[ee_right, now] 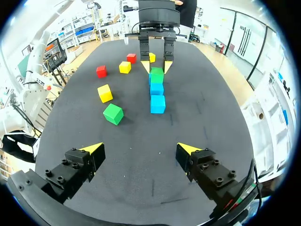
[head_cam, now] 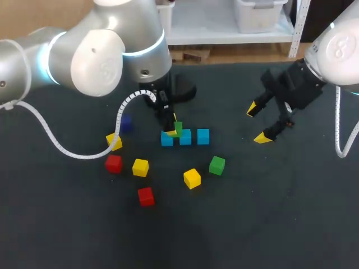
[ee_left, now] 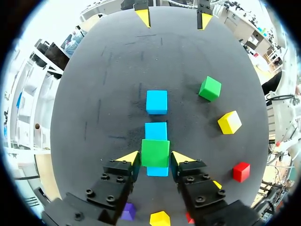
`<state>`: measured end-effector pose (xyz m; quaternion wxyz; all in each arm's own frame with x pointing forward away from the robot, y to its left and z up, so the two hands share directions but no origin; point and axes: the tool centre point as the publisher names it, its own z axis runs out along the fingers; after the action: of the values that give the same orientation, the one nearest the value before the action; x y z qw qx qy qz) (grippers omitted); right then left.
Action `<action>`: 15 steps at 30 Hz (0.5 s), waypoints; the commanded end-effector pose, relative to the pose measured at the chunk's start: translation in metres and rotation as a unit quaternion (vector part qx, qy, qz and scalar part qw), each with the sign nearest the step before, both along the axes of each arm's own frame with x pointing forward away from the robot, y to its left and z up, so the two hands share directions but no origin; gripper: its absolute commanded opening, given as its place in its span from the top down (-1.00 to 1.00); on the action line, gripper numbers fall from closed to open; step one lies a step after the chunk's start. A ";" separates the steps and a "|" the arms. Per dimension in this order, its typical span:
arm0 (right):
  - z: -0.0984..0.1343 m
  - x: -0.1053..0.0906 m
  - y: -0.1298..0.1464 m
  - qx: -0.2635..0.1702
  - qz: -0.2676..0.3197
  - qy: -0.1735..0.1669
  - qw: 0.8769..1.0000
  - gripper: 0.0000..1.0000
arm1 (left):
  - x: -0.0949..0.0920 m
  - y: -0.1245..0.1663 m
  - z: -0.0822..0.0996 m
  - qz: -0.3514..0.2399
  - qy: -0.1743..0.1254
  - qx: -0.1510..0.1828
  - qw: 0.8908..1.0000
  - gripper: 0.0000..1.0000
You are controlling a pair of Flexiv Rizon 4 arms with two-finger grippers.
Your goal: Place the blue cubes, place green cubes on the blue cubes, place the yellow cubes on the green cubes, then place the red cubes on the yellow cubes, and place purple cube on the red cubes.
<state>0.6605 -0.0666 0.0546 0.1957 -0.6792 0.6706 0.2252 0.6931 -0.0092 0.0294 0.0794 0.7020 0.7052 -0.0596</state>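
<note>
Left wrist view: table (ee_left: 94, 117), then left gripper (ee_left: 155, 157) opening around the green cube (ee_left: 155, 150), which sits over the seam of the nearest two blue cubes (ee_left: 156, 131). Right gripper (head_cam: 257, 124) is spread and empty. Centre on the seam, seat it flat, release straight up.

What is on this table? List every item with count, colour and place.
blue cubes: three, light blue, in a row mid-table.
green cubes: two, green; this one loose near the row's right end, the other over the row.
yellow cubes: three, yellow, loose nearer the robot.
red cubes: two, red, among the yellow ones.
purple cube: one, left of the row.
table: one, dark.
left pincer: opening around a green cube.
right pincer: open, right of the row.
</note>
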 end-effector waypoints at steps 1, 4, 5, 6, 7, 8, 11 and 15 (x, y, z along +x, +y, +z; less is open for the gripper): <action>0.000 0.001 0.000 0.001 0.001 0.000 1.000 -1.00 | 0.001 0.001 0.000 -0.001 0.003 0.000 1.000 -0.40; 0.000 0.001 0.000 0.001 0.001 0.000 1.000 -1.00 | -0.001 0.001 0.003 -0.004 0.005 0.001 1.000 -1.00; 0.000 0.001 0.000 0.001 0.001 0.000 1.000 -1.00 | -0.002 0.001 0.004 -0.006 0.005 0.001 1.000 -1.00; 0.000 0.001 0.000 0.001 0.001 0.000 1.000 -1.00 | -0.002 0.002 0.007 -0.007 0.005 0.001 1.000 -1.00; 0.000 0.001 0.000 0.001 0.001 0.000 1.000 -1.00 | -0.003 0.003 0.010 -0.008 0.004 0.000 1.000 -1.00; 0.000 0.001 0.000 0.001 0.001 0.000 1.000 -1.00 | -0.004 0.004 0.013 -0.007 0.002 -0.002 1.000 -1.00; 0.000 0.001 0.000 0.001 0.001 0.000 1.000 -1.00 | -0.008 0.008 0.026 -0.006 -0.011 -0.018 1.000 -1.00; 0.000 0.001 0.000 0.001 0.001 0.000 1.000 -1.00 | -0.016 0.017 0.041 -0.006 -0.018 -0.024 1.000 -1.00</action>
<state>0.6605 -0.0666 0.0546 0.1957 -0.6792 0.6706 0.2252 0.6920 -0.0058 0.0601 0.0939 0.7050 0.6998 -0.0666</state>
